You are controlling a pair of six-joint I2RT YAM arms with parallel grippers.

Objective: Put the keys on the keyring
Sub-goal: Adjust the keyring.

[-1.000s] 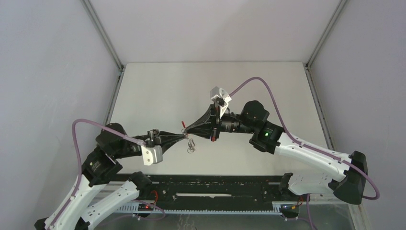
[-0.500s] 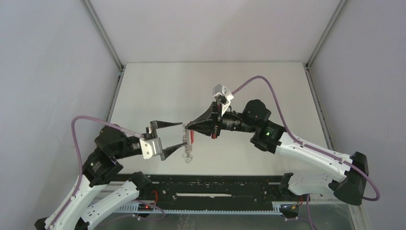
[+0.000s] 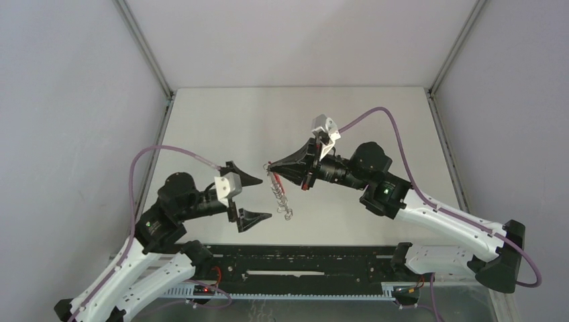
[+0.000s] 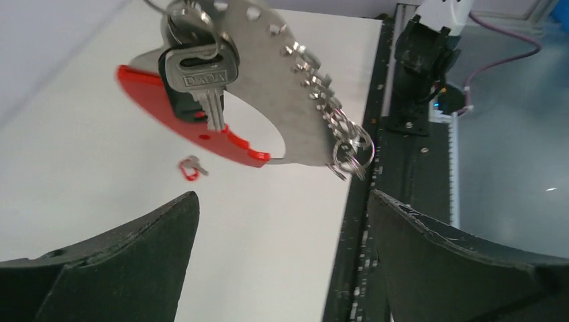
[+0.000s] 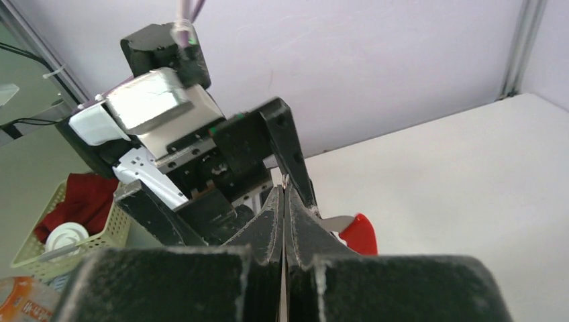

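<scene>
Clamping keyring (image 4: pixel 213 30), right fingers (image 5: pixel 268 221) dangle keys (image 4: pixel 201 74); left fingers (image 4: pixel 121 248) gape; only their camera resolves key lettering.

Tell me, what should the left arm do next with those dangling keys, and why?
Probably swing the open left gripper in and close it on the big key. The right gripper is pinched shut on the top of the bunch, so the key and red strap dangle free, while the left fingers are spread wide and touch nothing.

Bright even light, soft shadows, wrist-view blur
</scene>
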